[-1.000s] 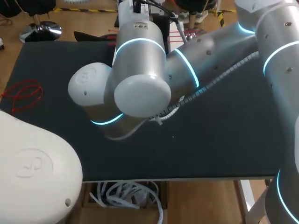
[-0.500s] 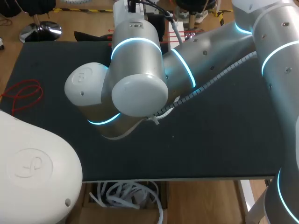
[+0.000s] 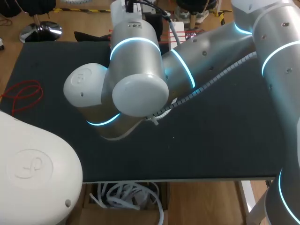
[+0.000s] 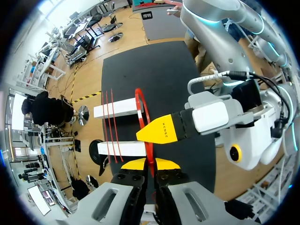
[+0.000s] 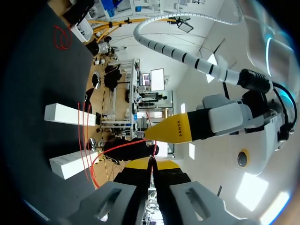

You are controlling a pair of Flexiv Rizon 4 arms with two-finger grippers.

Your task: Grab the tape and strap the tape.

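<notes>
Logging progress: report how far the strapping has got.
Done: red strands already cross both white blocks. In hand: left gripper and right gripper each pinch the red tape loop. Remaining: laying it over the blocks; spare tape lies untouched.

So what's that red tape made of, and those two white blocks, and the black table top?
Red tape: probably thin, springy plastic; it stands in a smooth arc without flopping. White blocks: matte, with sharp straight edges; maybe foam, painted wood or plastic, I can't tell. Table top: dark and dull with no shine, so probably a rubber or foam mat.
</notes>
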